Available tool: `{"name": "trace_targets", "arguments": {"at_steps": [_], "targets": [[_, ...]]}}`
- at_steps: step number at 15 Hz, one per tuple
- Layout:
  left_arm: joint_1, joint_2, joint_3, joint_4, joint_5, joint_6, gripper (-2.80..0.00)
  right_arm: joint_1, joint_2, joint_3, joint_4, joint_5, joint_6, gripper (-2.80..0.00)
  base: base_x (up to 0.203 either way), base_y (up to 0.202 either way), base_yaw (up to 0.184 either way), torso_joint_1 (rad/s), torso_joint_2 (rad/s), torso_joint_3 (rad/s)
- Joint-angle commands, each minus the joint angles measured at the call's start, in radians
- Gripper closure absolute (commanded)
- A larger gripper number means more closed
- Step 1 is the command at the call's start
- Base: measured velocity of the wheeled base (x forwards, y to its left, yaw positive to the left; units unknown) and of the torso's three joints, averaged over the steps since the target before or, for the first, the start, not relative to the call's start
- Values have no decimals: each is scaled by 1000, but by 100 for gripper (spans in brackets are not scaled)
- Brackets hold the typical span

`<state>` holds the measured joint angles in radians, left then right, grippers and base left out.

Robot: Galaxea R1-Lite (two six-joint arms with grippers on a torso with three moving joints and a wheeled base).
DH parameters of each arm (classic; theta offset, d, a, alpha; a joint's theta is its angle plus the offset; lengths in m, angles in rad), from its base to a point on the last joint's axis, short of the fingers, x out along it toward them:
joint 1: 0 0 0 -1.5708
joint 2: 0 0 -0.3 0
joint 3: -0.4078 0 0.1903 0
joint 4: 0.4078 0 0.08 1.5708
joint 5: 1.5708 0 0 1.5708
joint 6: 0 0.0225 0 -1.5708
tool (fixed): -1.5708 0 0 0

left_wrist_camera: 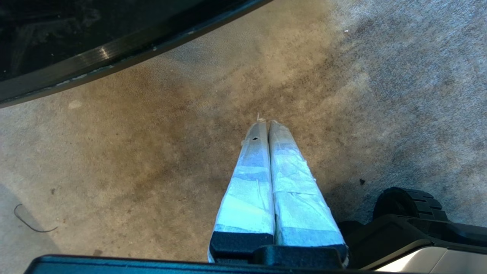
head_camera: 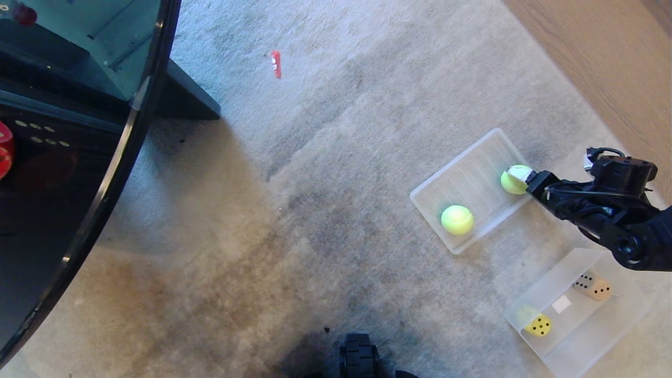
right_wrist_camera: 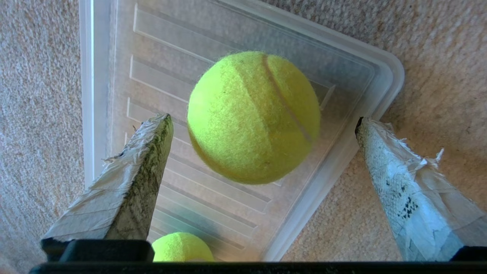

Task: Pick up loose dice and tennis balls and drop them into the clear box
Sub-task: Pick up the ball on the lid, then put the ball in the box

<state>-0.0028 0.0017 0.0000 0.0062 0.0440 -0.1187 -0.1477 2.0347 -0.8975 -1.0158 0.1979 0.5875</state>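
Note:
Two tennis balls lie in a flat ridged clear tray (head_camera: 467, 176) on the carpet. My right gripper (head_camera: 522, 178) is open at the tray's far right corner, its taped fingertips on either side of one tennis ball (head_camera: 513, 180) (right_wrist_camera: 253, 116) without touching it. The other tennis ball (head_camera: 457, 219) (right_wrist_camera: 182, 247) rests near the tray's front end. The clear box (head_camera: 604, 325) stands at the lower right and holds a yellow die (head_camera: 539, 325) and a tan die (head_camera: 598, 289). My left gripper (left_wrist_camera: 266, 123) is shut and empty, parked high over the carpet.
A dark round glass table (head_camera: 79, 157) fills the left side, and a red rounded shape (head_camera: 4, 149) shows through it. A small red piece (head_camera: 275, 63) lies on the carpet far ahead. Wood floor (head_camera: 604, 52) borders the carpet at the upper right. My base wheel (head_camera: 359, 357) shows below.

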Motion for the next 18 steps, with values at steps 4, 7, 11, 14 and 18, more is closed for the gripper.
{"name": "trace_targets", "arguments": {"at_steps": [4, 7, 11, 14, 18], "targets": [[0, 0, 0, 0, 0, -1, 0, 4, 50, -10, -60, 5, 0, 0, 0, 0, 0, 0, 0, 0], [0, 0, 0, 0, 0, -1, 0, 2, 62, -9, -92, 5, -3, 0, 0, 0, 0, 0, 0, 0], [0, 0, 0, 0, 0, -1, 0, 0, -23, 17, -59, 5, -3, 0, 0, 0, 0, 0, 0, 0], [0, 0, 0, 0, 0, -1, 0, 0, -203, 52, 62, 4, -7, 0, 0, 0, 0, 0, 0, 0], [0, 0, 0, -1, 0, -1, 0, -1, -588, 119, 350, 4, -63, 0, 0, 0, 0, 0, 0, 0]]}}
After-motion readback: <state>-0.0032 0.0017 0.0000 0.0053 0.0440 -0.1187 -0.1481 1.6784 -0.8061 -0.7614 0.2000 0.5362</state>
